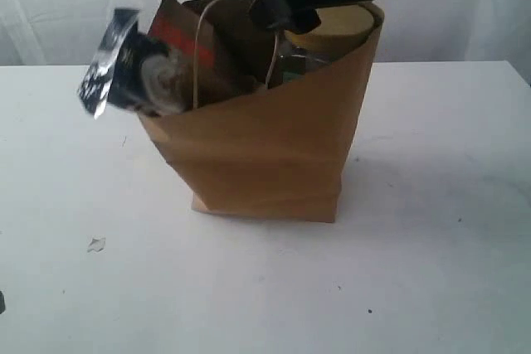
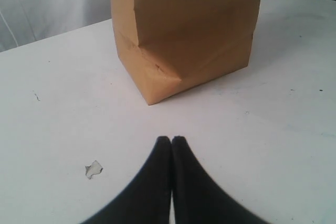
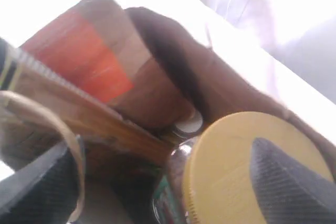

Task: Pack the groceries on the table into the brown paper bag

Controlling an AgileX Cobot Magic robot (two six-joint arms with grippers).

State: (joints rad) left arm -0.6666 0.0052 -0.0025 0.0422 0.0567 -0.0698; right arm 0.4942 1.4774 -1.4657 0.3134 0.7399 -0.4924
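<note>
- the brown paper bag (image 1: 274, 155) stands upright mid-frame on the table (image 1: 431, 230), mouth open at the top.
- your right gripper (image 3: 160, 145) sits at that mouth with its fingers spread wide, gripping nothing. one fingertip lies over the tan-lidded clear jar (image 1: 332, 35) at the upper right.
- lift straight up, clear of the loop handle (image 3: 79, 182) beside the other finger, so the bag doesn't tip.
- your left gripper (image 2: 171, 142) is pinched together and empty, low over the table.
- count: one bag; three groceries showing — one jar, one brown pouch (image 1: 195, 47), one crinkled silver packet (image 1: 124, 68) poking out upper left; one white bit (image 2: 93, 169).
</note>
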